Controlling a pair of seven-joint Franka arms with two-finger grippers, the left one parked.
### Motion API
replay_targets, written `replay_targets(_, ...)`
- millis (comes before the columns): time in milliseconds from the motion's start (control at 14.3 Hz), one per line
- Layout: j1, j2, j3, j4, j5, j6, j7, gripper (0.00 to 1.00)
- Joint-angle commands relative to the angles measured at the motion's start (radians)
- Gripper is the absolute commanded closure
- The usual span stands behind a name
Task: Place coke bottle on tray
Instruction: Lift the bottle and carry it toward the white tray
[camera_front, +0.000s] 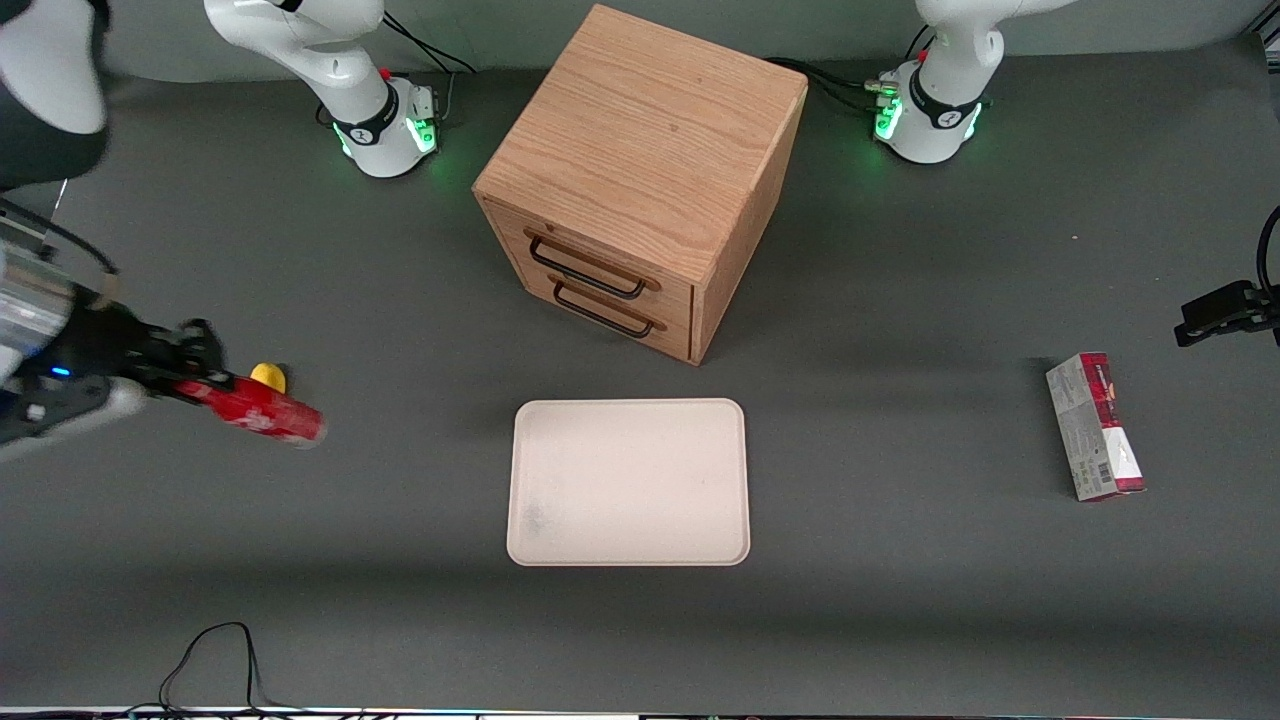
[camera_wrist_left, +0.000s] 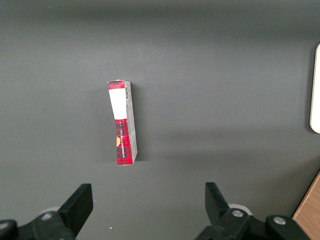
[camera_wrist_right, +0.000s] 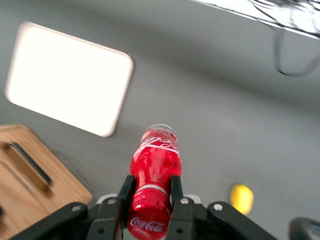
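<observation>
1. Front view: the gripper (camera_front: 200, 375) is at the working arm's end of the table, clamped on the coke bottle (camera_front: 262, 412), which is carried hanging nearly upright, its base pointing down. The tray lies flat in front of the drawer cabinet (camera_front: 640, 180), nearer the camera, well apart from the bottle. A small yellow object (camera_front: 268, 376) sits on the table just beside the bottle.

2. Left wrist view: only the red-and-grey carton (camera_wrist_left: 123, 122) on the table, a sliver of the tray's edge (camera_wrist_left: 316, 90) and a corner of the cabinet; the bottle does not show.

3. Right wrist view: the fingers (camera_wrist_right: 176, 192) pinch the bottle (camera_wrist_right: 155, 170) around its neck end, below the cap, with the base pointing away from the wrist.

4. Doing the step well, as I judge it: carry the bottle sideways above the table until over the tray's middle, lower until it rests, and only then part the fingers, since a slim bottle rolls or topples easily.

5. Count: one bottle, one tray, one cabinet with two drawers, one carton, one yellow object.
</observation>
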Motion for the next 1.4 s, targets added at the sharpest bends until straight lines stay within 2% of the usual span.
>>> replay_targets(0,-0.006,0.152,0.134,0.162,0.0,0.02,0.14,1.0)
replay_targets(70,0.008,0.172,0.165,0.162,-0.017,0.053,0.169,1.0)
replay_targets(210,0.065,0.227,0.193,0.162,-0.097,0.107,0.249,1.0)
replay_targets(350,0.132,0.289,0.196,0.16,-0.187,0.179,0.318,1.0)
replay_targets(490,0.155,0.348,0.199,0.157,-0.244,0.254,0.34,1.0)
replay_targets(630,0.157,0.403,0.199,0.15,-0.252,0.332,0.341,1.0)
replay_targets(840,0.157,0.463,0.2,0.128,-0.326,0.419,0.341,1.0)
replay_targets(1330,0.16,0.486,0.199,0.044,-0.327,0.531,0.369,0.98)
